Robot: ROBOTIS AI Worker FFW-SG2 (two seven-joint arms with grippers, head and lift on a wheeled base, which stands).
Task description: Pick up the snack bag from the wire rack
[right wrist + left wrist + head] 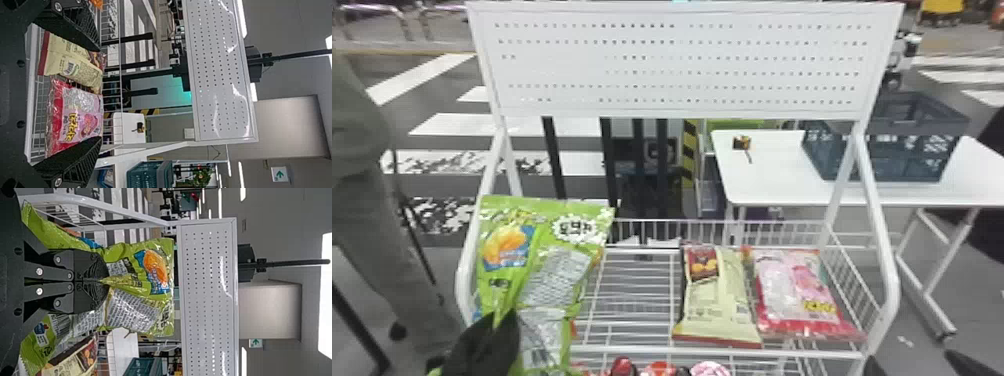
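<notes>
Left claw (105,281): pinching green snack bag (135,311). Step: just closing on the bag; next move requiring steady withdrawal from wire rack (717,351).

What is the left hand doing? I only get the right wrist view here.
Observer: The left hand has its fingers shut on a fold of the green snack bag.
Operator: Oh! Where is that bag, then?
Observer: Upright at the left end of the wire rack, with a gap between it and the cream bag.
Operator: And is anything lower down?
Observer: Yes, some red and pink things show below the rack's front bar.
</notes>
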